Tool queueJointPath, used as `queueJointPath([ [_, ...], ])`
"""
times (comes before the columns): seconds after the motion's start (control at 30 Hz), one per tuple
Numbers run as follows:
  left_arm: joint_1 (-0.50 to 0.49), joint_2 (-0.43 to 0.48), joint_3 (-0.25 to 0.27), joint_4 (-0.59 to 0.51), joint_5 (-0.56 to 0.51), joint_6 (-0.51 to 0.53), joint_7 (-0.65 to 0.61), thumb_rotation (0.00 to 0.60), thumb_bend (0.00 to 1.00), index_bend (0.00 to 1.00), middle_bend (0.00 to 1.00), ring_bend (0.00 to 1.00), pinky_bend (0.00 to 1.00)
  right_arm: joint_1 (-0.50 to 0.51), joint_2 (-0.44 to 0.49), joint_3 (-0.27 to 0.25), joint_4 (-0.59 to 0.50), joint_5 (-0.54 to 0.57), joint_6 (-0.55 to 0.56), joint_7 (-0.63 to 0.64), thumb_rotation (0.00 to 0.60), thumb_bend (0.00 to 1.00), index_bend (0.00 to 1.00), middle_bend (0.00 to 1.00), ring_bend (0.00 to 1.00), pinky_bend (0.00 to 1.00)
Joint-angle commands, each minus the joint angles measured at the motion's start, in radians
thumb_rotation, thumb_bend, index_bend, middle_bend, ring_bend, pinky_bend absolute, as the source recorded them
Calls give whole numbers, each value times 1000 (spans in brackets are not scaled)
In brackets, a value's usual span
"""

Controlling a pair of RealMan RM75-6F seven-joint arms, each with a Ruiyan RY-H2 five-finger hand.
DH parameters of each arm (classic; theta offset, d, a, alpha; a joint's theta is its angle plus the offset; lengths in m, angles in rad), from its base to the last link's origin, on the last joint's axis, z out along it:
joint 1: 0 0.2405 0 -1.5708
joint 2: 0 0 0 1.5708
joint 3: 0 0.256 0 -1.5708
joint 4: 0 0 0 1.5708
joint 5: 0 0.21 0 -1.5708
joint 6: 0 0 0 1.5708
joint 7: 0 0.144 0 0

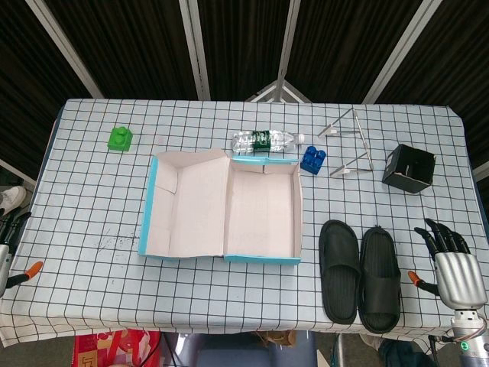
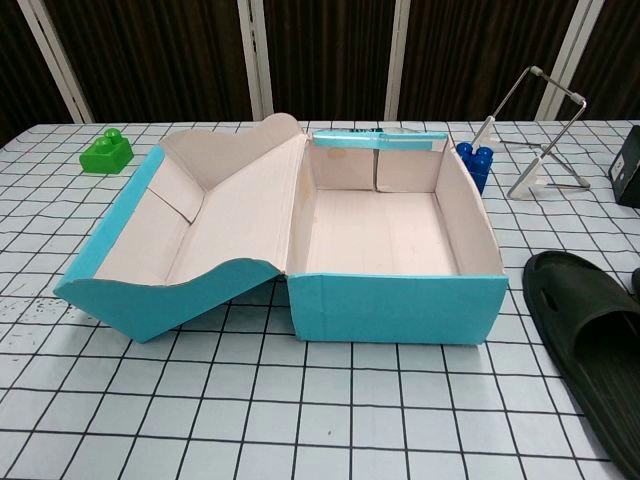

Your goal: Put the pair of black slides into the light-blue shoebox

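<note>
The desk point(image 1: 92, 222), covered in a white cloth with a black grid, carries all items. The light-blue cardboard shoebox point(image 1: 263, 206) lies open at centre, pale interior bare, its hinged lid point(image 1: 183, 202) folded out flat to the left. The pair of black rubber slides point(image 1: 359, 275) sits side by side on the desk just right of the shoebox, the left one's toe away from the robot, the right one's towards it; the chest view shows only one slide, cut off by the right edge. Behind the shoebox lies a clear plastic water bottle point(image 1: 266, 141), largely hidden in the chest view. A black open cube box point(image 1: 409, 168) and a wire stand point(image 1: 353, 144) sit at the far right. A blue toy block point(image 1: 312, 159) stands at the shoebox's far right corner; a green toy block point(image 1: 120, 138) lies far left.

The right hand point(image 1: 452, 264) hovers beside the slides, fingers apart, holding nothing. The left hand point(image 1: 11, 248) is cropped by the frame edge; it is open and empty.
</note>
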Motion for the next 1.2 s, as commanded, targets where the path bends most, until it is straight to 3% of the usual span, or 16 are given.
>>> queueJointPath([
  [0.03, 2, 1, 1, -1, 1, 1, 1, 600, 87, 132, 60, 0, 38, -1, 1, -1, 0, -2, 1, 2, 600, 178, 218, 123, 121, 169],
  [0.67, 0, 0, 2, -11, 4, -5, 13, 600, 86, 132, 60, 0, 38, 3, 8, -7, -9, 7, -23, 9, 600, 178, 218, 119, 121, 170],
  [0.87, 3, 4, 3, -14, 13, 4, -4, 600, 87, 132, 60, 0, 38, 6, -8, 4, -59, 25, -23, -4, 600, 178, 206, 116, 121, 170],
  [1.03, 5, 10, 4, -17, 14, 4, -13, 600, 87, 132, 58, 0, 38, 76, 52, 13, -141, 60, -170, 30, 600, 178, 187, 110, 118, 169],
  [1.2, 6, 15, -7, -12, -14, -2, -25, 600, 87, 132, 55, 0, 38, 187, 136, 38, -261, 186, -381, -49, 600, 178, 166, 88, 95, 151],
])
